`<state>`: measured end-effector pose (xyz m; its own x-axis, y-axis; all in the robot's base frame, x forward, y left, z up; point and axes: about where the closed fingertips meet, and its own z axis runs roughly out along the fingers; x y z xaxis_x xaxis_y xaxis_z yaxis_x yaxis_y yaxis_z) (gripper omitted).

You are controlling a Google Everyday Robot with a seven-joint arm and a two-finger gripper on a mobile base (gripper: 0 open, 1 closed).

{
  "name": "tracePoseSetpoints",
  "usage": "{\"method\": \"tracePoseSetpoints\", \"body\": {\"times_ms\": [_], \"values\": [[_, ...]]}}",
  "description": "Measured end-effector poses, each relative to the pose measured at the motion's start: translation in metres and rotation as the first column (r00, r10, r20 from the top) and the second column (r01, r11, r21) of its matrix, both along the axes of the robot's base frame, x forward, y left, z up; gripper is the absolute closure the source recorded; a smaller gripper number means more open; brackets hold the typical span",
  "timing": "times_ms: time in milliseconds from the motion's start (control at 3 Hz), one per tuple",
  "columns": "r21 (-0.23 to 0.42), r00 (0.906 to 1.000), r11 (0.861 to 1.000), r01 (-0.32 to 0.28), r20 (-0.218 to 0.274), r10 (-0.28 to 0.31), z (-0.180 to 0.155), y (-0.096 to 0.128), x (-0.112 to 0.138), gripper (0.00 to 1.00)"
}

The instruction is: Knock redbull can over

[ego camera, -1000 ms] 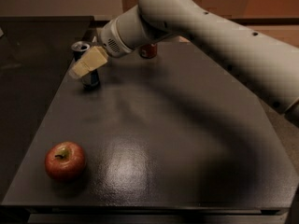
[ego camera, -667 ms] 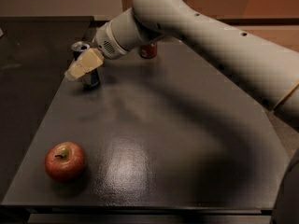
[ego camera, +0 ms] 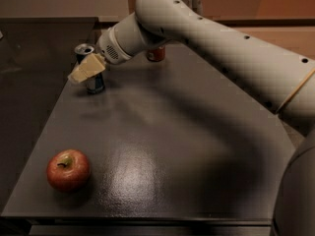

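Note:
The redbull can [ego camera: 93,84] stands upright near the far left of the dark table [ego camera: 162,146]; its silver top and blue lower body show. My gripper [ego camera: 84,70] reaches in from the right on the white arm and sits right in front of the can, covering its middle. Whether it touches the can is not clear.
A red apple [ego camera: 68,170] lies at the near left of the table. A red can [ego camera: 156,54] stands at the far edge, mostly hidden behind my arm [ego camera: 221,53]. The table's left edge runs close to the redbull can.
My gripper has shifted slightly left and lower across the redbull can. The can still stands upright.

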<state>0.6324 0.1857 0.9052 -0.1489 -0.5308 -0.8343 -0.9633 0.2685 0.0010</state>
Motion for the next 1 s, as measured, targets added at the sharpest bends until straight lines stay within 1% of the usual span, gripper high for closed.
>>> {"method": "tracePoseSetpoints", "body": {"times_ms": [333,667,1000], "values": [[0.023,0.9997,1.000,0.001,-0.024,-0.001,-0.004,0.003,0.004,0.41],[0.050,0.9996,0.999,0.005,-0.028,-0.004,0.000,-0.001,0.007,0.65],[0.027,1.0000,1.000,0.006,-0.005,-0.006,0.011,-0.019,0.003,0.88]]}}
